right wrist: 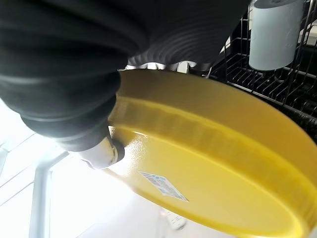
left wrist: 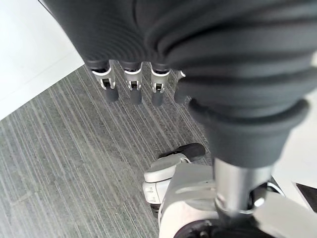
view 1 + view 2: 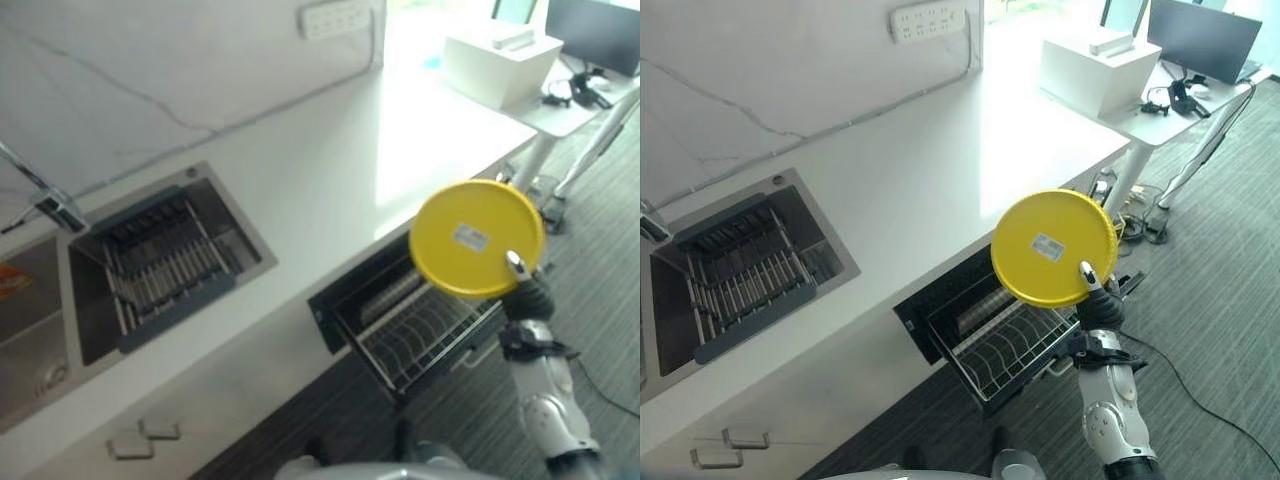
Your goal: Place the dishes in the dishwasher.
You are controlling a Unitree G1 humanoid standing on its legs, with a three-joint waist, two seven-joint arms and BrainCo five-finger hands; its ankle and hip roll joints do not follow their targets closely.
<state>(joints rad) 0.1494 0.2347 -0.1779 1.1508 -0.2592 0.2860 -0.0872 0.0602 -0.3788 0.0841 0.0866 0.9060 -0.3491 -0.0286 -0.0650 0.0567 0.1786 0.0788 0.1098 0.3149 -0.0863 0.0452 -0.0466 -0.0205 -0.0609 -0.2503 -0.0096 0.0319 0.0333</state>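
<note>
Right hand (image 3: 1095,300) fingers pinch yellow plate (image 3: 1053,248) at its lower rim, upright above open dishwasher rack (image 3: 1012,345). Looks stiff, light, glossy; rim grip could slip. Left hand (image 2: 131,84) fingers straight, idle.

Kitchen counter by a bright window, desk beyond.
White counter (image 3: 940,170) under a marbled white wall (image 3: 760,70) with a power strip (image 3: 927,18); sink (image 3: 740,270) set into the counter; grey striped carpet (image 3: 1210,330); white desk (image 3: 1170,95) holding a white box (image 3: 1100,70) and a monitor (image 3: 1205,35).
</note>
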